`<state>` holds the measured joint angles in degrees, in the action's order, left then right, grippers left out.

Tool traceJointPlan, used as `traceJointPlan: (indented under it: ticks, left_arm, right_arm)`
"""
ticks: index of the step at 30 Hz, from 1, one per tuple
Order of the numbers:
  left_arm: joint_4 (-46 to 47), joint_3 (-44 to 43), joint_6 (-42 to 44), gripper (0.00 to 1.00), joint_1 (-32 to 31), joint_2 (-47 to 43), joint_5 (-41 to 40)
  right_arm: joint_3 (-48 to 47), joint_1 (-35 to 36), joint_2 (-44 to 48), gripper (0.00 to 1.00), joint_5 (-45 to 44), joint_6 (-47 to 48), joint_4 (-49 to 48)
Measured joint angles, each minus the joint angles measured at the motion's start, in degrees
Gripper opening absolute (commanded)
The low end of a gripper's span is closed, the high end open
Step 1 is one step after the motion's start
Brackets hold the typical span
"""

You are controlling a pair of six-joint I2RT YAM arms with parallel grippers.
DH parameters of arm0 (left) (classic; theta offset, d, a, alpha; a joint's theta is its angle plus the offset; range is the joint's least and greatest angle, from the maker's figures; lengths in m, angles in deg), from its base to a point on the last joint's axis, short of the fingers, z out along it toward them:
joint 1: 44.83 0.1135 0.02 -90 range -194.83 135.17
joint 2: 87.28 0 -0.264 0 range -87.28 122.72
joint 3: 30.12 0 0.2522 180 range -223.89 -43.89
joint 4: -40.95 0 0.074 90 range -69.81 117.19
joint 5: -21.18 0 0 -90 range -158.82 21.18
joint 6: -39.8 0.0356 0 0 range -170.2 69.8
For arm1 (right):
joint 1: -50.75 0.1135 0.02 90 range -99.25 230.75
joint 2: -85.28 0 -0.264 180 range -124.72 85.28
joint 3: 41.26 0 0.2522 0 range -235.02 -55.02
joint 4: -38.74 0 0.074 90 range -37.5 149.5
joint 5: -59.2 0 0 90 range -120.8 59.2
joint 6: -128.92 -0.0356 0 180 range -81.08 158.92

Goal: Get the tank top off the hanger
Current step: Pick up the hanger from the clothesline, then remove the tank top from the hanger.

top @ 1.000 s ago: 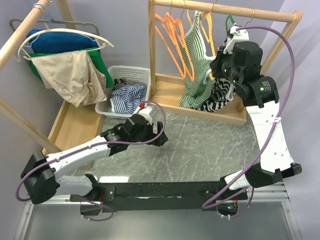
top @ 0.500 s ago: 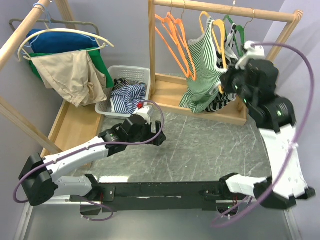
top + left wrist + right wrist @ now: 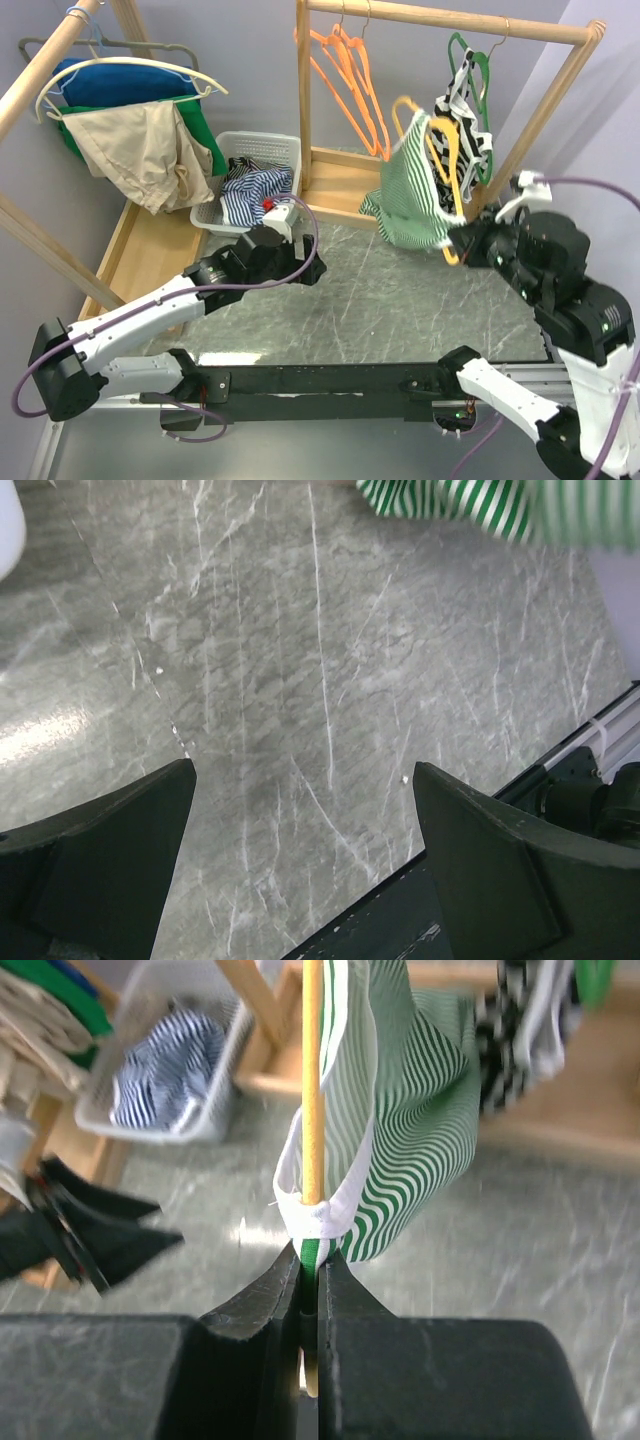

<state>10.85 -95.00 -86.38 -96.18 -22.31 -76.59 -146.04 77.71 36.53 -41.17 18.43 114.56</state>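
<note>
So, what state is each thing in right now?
left gripper: open, empty, above the table.
right gripper: shut on the yellow hanger.
yellow hanger: off the rail, held.
tank top: on the yellow hanger.
white basket: holds clothes.
orange hangers: empty, on the rail.

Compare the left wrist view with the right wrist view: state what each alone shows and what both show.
Only the left wrist view: the black mounting frame, lower right. Only the right wrist view: the right gripper shut on the yellow hanger and a strap of the green-striped tank top, the white basket, the black-and-white garment. Both: that tank top, the marble table, the open left gripper.
</note>
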Motion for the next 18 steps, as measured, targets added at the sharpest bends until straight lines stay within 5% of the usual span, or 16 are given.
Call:
traceJointPlan:
  ticks: [7,18]
  left_arm:
    - [-1.8,-2.6,0.1,0.96,0.0,-2.0,-1.7]
    - [-2.1,-4.5,0.5,0.96,0.0,-2.7,-4.6]
  right_arm:
    - [7.4,0.2,7.7,0.0,1.5,-5.6,6.5]
    - [20.0,0.3,11.8,0.0,15.7,-7.4,8.1]
